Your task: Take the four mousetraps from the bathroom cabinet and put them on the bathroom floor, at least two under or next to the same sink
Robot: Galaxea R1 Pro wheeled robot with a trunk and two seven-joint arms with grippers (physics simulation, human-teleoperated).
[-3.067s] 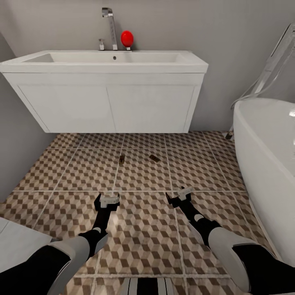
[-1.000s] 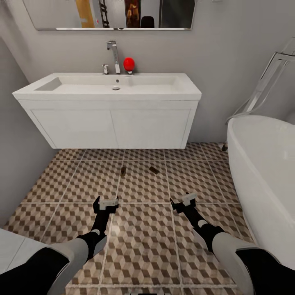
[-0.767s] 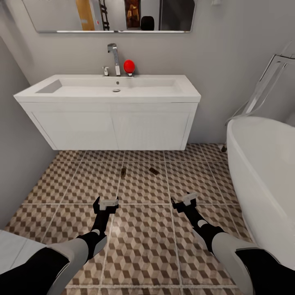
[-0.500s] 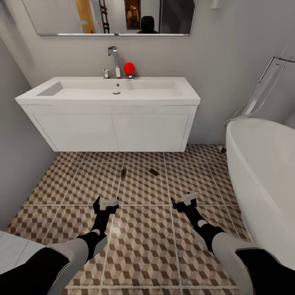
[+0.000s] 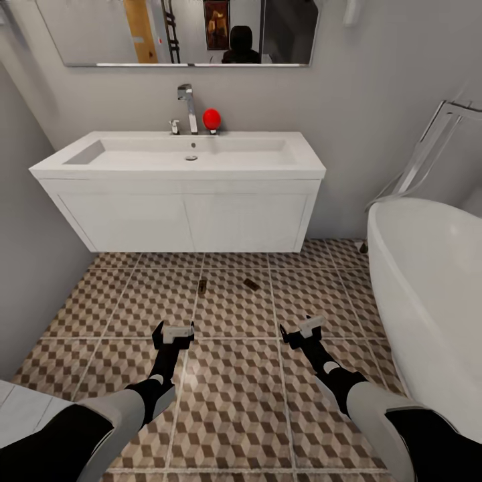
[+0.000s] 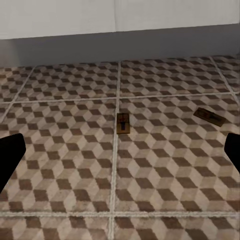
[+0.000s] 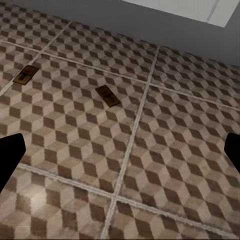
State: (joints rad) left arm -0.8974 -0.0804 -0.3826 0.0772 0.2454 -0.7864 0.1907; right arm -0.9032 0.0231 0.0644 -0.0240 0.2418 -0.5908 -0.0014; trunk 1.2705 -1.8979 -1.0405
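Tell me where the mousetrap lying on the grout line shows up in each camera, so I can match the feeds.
Head view: mousetrap on the floor in front of the sink, ahead of the left hand.
Left wrist view: near picture centre.
Right wrist view: far left.
Shared landmark: the second mousetrap on the neighbouring tile.

No writing, label, brand or number can be read anywhere here. The two mousetraps [image 5: 201,286] [image 5: 251,284] on the bathroom floor [image 5: 234,402] bear marks too small to make out.
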